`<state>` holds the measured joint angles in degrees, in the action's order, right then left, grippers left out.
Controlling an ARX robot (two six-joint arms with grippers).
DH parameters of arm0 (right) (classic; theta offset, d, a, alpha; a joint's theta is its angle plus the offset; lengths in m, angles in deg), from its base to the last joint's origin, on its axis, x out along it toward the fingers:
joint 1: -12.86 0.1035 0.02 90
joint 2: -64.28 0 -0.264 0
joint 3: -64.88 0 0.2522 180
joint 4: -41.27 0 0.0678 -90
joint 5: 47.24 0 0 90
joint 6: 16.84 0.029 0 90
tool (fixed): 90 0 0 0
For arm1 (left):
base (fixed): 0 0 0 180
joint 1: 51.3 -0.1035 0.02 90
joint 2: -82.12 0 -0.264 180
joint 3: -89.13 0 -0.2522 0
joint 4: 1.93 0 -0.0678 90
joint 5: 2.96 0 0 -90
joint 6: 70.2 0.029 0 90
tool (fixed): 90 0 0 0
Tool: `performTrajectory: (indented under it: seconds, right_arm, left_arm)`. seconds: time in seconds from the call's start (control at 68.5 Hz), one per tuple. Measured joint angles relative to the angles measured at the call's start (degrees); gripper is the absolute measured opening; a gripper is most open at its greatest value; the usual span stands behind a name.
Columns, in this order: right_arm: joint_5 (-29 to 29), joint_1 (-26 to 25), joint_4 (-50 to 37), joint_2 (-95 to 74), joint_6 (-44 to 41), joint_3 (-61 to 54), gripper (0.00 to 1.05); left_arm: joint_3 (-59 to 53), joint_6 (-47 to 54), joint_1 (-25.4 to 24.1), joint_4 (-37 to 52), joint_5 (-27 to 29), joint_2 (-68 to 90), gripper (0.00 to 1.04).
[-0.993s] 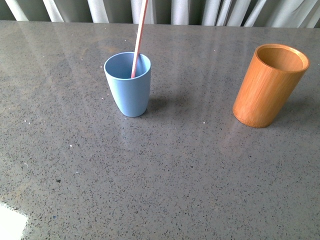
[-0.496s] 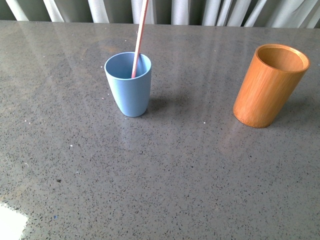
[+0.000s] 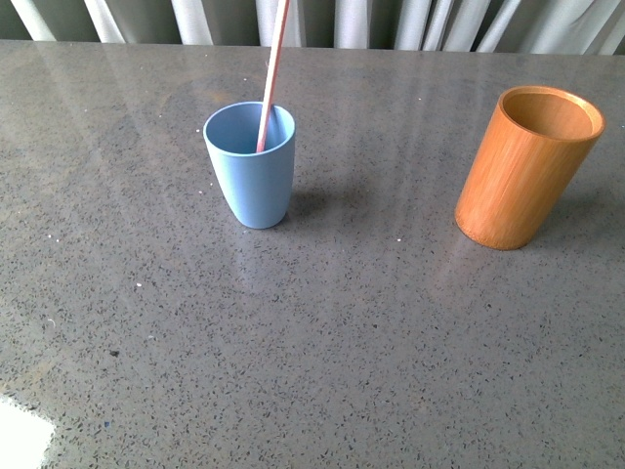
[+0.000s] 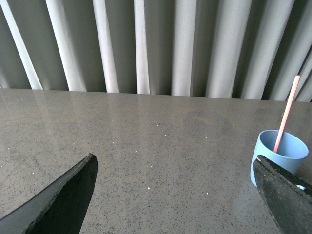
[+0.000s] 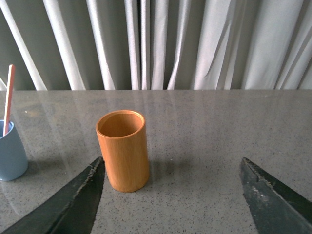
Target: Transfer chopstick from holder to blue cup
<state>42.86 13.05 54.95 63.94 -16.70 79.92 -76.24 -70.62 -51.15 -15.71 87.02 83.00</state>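
Observation:
In the front view the light blue cup stands upright left of centre on the grey table, with a pink-red and white chopstick leaning inside it and running off the top edge. The orange-brown holder stands upright at the right, and its visible inside shows nothing. Neither arm shows in the front view. My left gripper is open over bare table, with the blue cup and chopstick beside one finger. My right gripper is open, the holder standing just beyond one finger, untouched.
Pleated grey-white curtains hang behind the table's far edge. A bright white patch lies at the front left corner of the grey speckled tabletop. The blue cup also shows at the edge of the right wrist view.

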Motion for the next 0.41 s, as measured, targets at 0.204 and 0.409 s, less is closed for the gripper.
performTrajectory:
  seconds: [0.204, 0.409]
  right_arm:
    - [0.0, 0.0, 0.0, 0.0, 0.02, 0.0, 0.96]
    - [0.0, 0.0, 0.0, 0.0, 0.02, 0.0, 0.96]
  left_arm:
    - [0.0, -0.02, 0.0, 0.0, 0.0, 0.0, 0.96]
    - [-0.02, 0.0, 0.0, 0.0, 0.0, 0.0, 0.96]
